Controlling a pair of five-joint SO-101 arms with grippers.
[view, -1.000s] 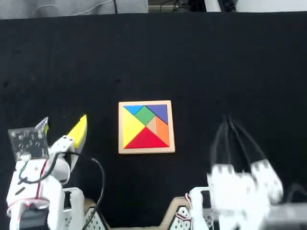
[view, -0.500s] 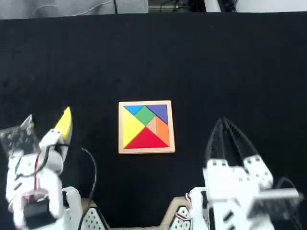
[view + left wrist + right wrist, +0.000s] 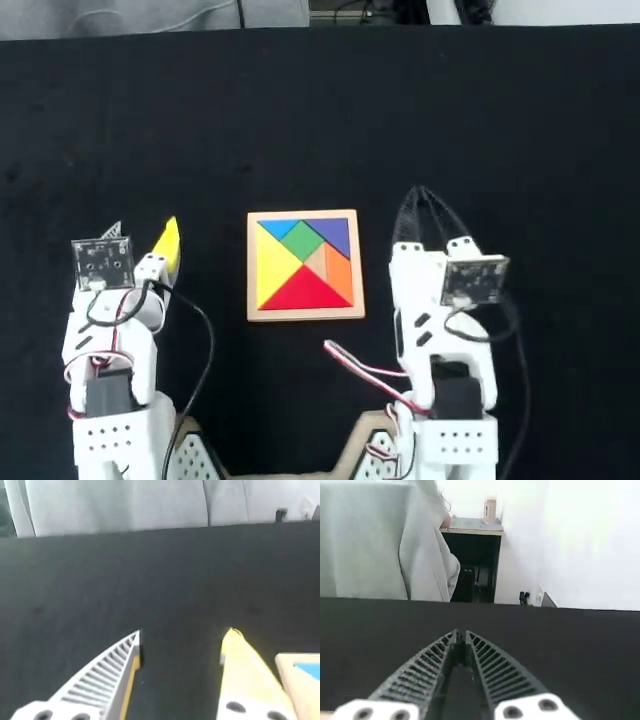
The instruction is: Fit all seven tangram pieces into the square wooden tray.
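Note:
The square wooden tray [image 3: 251,266] lies at the table's centre with its coloured pieces lying flat inside: blue [image 3: 275,228], green [image 3: 302,241], purple [image 3: 334,233], yellow [image 3: 271,266], red [image 3: 305,291], orange [image 3: 341,271] and a tan one [image 3: 317,262]. My left gripper [image 3: 143,229] stands left of the tray, open, with nothing between its white and yellow fingers [image 3: 241,666]. A tray corner [image 3: 295,682] shows beside the yellow finger. Right of the tray, my right gripper [image 3: 424,197] is shut and holds nothing, its black fingers [image 3: 485,667] pressed together.
A black cloth [image 3: 480,120] covers the whole table. Both arm bases stand at the near edge. Grey fabric [image 3: 380,545] and a dark cabinet [image 3: 472,562] lie beyond the far edge. Open cloth stretches all around the tray.
The right arm has swung left and forward, ending close beside the tray's right side. The left arm shifted left, then back right and upright. The tray and pieces have not moved.

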